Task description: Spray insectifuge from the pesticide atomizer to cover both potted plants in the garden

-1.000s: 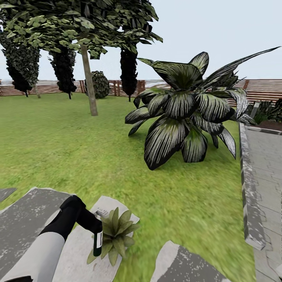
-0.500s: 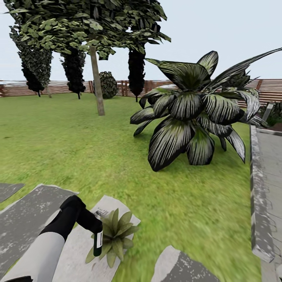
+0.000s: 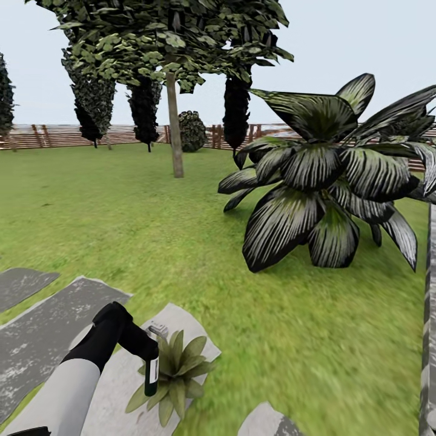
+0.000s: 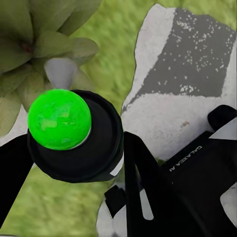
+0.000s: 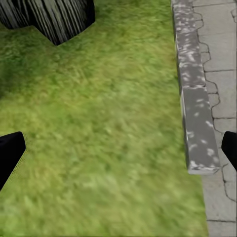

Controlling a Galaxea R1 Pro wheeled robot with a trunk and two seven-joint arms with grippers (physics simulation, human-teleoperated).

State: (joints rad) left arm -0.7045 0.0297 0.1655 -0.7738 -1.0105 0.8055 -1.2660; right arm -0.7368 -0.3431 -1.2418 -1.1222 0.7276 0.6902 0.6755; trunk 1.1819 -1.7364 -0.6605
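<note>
The left gripper [image 3: 145,348] clamps the spray bottle [image 3: 151,369] over a potted plant [image 3: 172,381] on a paving slab [image 3: 115,387], while the right gripper [image 5: 118,150] hangs wide open, empty, above grass [image 5: 98,148].

The left arm [image 3: 66,387] has a smooth, pale grey-white forearm shell that ends in a matte black wrist, rounded like a knuckle. The left gripper [image 3: 145,348] is black too, plain and without shine. Seen close in the left wrist view, its fingers [image 4: 143,187] are flat black bars with pale grey inserts, and a boxy black housing beside them carries small white lettering, printed upside down. The right gripper's fingertips [image 5: 11,153] are blunt black wedges with a faint pale edge.
</note>
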